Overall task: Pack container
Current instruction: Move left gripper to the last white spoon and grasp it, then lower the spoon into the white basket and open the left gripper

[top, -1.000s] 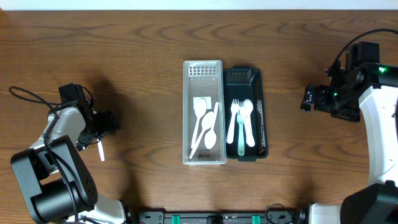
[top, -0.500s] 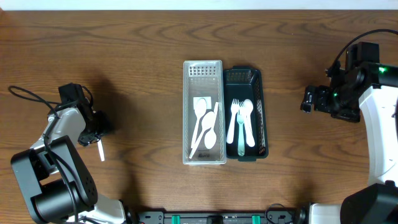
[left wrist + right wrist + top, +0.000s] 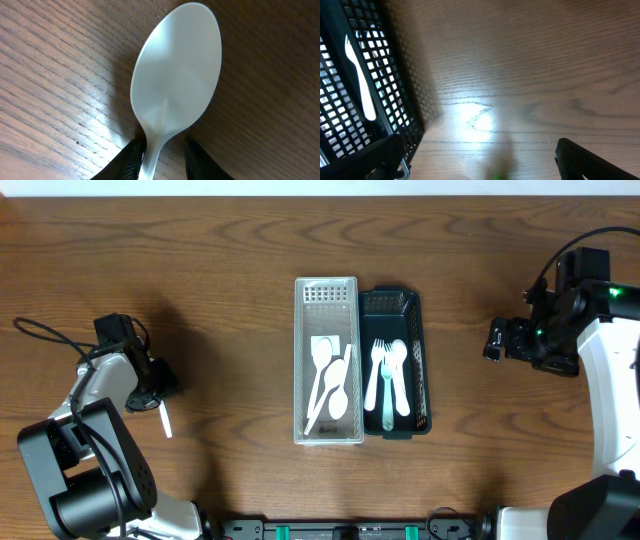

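A white plastic spoon (image 3: 175, 85) lies bowl-up on the wood, and shows as a small white piece (image 3: 165, 423) at the far left of the overhead view. My left gripper (image 3: 162, 165) straddles its handle with the jaws drawn narrow. One finger (image 3: 131, 161) touches the handle and the other finger (image 3: 200, 161) stands a little apart. The clear white container (image 3: 327, 283) and the black mesh basket (image 3: 390, 300) sit side by side mid-table, both holding white cutlery. My right gripper (image 3: 480, 160) hangs open over bare wood right of the basket (image 3: 395, 100).
A white fork (image 3: 360, 80) shows through the basket's mesh. The left arm's cable (image 3: 45, 335) loops over the table at the far left. The right arm (image 3: 560, 330) stands at the right edge.
The left jaws have narrowed from wide open to close around the spoon's handle, and the spoon has shifted slightly. The right arm has not moved.
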